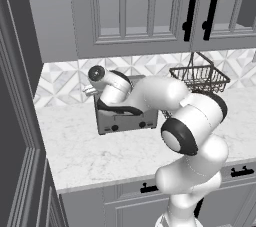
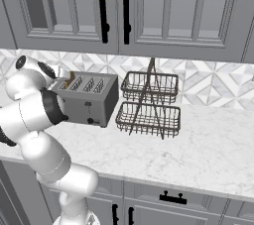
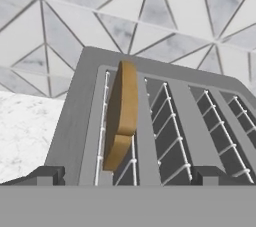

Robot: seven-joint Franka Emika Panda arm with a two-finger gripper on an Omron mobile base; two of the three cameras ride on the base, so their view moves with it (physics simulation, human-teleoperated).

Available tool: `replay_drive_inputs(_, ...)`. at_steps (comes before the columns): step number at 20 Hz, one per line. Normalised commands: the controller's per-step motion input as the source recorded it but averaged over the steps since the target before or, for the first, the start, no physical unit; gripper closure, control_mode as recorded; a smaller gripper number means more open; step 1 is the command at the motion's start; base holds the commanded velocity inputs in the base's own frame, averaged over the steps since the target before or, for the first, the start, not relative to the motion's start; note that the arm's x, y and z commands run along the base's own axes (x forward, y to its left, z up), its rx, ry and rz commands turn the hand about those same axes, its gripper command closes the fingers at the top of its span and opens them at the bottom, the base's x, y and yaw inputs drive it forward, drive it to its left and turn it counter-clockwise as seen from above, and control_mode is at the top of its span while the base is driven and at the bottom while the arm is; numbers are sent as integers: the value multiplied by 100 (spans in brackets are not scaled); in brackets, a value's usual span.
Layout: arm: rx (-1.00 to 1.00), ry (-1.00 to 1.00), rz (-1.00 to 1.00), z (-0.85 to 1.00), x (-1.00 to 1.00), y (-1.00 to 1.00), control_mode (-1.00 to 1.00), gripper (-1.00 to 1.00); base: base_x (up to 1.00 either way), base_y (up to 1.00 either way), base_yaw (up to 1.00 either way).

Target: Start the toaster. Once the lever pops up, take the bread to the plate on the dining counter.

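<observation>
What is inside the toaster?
One slice of bread stands in the toaster's end slot, its top sticking out. The other three slots look empty. The slice's lower part is hidden down in the slot.

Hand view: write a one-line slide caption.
Open gripper poised above the grey toaster, its fingertips flanking the slot where the bread stands upright.

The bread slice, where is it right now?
The bread stands upright in the leftmost slot of the toaster in the hand view, poking above the top, with the tiled wall behind.
</observation>
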Motion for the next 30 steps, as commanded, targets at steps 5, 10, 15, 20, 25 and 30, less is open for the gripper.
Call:
replay_drive_inputs(5,0,0,0,-7,9,-5,-100,-100,0,0,0)
replay_drive_inputs(10,0,0,-1,-3,13,-1,-100,-100,0,0,0)
replay_drive_inputs(15,0,-1,-1,-4,15,0,-100,-100,0,0,0)
replay_drive_inputs(20,0,-1,-1,-4,14,0,-100,-100,0,0,0)
replay_drive_inputs(25,0,-1,-1,-4,12,0,-100,-100,0,0,0)
replay_drive_inputs(30,0,-1,-1,-4,13,0,-100,-100,0,0,0)
